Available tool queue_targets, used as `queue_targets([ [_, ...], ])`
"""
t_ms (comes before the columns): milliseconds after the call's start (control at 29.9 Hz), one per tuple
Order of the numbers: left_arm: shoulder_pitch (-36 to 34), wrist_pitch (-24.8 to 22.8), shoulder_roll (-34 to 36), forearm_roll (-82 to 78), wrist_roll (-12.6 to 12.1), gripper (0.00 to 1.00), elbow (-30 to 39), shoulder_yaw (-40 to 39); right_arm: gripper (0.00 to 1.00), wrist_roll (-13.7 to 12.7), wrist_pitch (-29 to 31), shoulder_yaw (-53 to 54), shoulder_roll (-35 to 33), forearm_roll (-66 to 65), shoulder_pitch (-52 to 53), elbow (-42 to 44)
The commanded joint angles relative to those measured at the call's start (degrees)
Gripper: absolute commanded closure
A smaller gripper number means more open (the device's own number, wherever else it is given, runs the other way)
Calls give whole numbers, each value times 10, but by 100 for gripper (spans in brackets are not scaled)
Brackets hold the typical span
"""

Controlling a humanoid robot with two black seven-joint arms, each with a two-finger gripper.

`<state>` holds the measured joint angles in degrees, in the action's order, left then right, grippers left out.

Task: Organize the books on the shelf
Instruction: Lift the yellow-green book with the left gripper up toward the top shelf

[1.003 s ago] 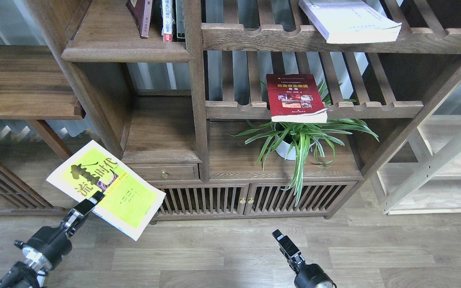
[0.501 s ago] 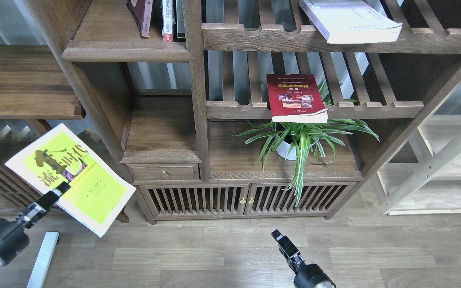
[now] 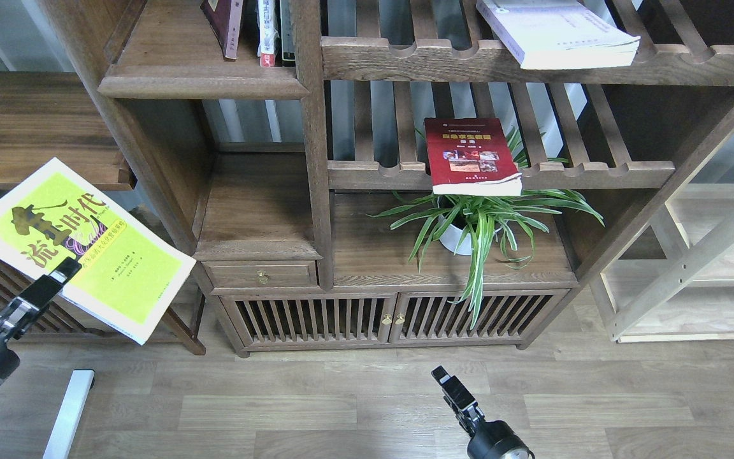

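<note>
Since the earlier frames the left gripper has carried the yellow-green book up and toward the left edge of the frame, from low over the floor near the cabinet's lower left corner to a spot just below the dark wooden shelf at the left of the frame. That gripper is clamped on the book's near edge, one dark finger lying across the cover below the Chinese characters. The book is held clear of every surface, tilted, its far corner overlapping the shelf's rounded front edge as seen from here.

At bottom centre the right gripper sits where it did before, pointing up over the wooden floor and holding nothing; it is seen small and end-on, so I cannot tell whether its fingers are apart or together.

At centre frame the dark red book lies flat on the middle slatted rack, its near edge overhanging the scalloped rail above the potted spider plant. The thick white book lies on the upper slatted rack at upper right, also jutting past the rail. A few upright books stand on the solid board at top centre-left of the bookcase. A light metal bar lies at lower left on the floor.
</note>
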<state>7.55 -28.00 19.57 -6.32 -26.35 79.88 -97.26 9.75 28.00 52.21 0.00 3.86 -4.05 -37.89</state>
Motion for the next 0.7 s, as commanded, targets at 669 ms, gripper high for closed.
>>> queue_targets([
  [669,-81,0,37,0,-17,100,65,-66,17,0,0,3,0,-1,0,-7],
])
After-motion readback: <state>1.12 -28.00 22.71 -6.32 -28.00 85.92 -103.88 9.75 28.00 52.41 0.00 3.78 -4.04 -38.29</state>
